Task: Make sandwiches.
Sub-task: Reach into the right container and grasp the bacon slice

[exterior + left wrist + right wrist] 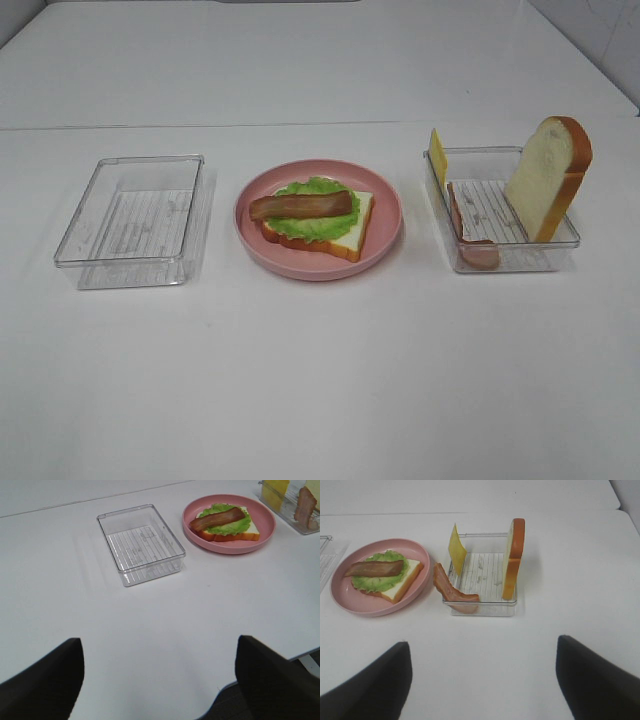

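Your left end effector (159,650) and right end effector (482,645) both stand spread wide, holding nothing. The sandwich (315,215) sits on the pink plate (300,268); the second bread slice (545,175) leans in the tray (520,258) at its 3 o'clock.

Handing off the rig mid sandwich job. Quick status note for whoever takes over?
Left pincer: open, holding nothing.
Right pincer: open, holding nothing.
Done: on the pink plate lies the bottom bread slice, with lettuce on it and the bacon strip on top.
Left: the ham, cheese and second bread slice are in the right clear tray. Likely next: add ham and cheese, then cap with bread.
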Action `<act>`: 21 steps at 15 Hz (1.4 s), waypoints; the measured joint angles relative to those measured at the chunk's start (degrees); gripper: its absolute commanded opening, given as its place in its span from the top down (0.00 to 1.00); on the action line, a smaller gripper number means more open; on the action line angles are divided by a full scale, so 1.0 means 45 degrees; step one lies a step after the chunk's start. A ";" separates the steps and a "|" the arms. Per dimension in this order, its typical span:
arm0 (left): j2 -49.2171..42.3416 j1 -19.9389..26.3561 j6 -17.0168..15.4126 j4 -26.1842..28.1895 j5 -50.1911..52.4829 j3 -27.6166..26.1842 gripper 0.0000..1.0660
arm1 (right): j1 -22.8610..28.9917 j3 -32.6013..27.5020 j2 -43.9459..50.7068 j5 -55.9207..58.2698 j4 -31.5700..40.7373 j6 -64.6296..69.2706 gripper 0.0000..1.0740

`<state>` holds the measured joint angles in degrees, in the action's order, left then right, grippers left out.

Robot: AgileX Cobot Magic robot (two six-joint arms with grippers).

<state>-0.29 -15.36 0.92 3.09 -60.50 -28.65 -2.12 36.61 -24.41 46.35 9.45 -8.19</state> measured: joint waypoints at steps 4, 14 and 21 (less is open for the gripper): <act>0.0000 0.0000 0.0000 0.0000 0.0000 0.0000 0.26 | 0.0000 0.3132 -0.7105 -0.0280 0.0191 0.0000 0.30; 0.0000 0.0000 0.0013 0.0000 0.0013 0.0000 0.26 | 0.1273 0.8874 -1.5712 0.1872 0.0560 0.0051 0.30; 0.0000 0.0000 0.0013 0.0000 0.0013 0.0000 0.26 | 0.3629 1.0708 -1.8182 0.2088 0.0395 0.1553 0.30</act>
<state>-0.29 -15.36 0.97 3.09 -60.45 -28.65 14.21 84.80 -106.23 55.75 11.23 -1.20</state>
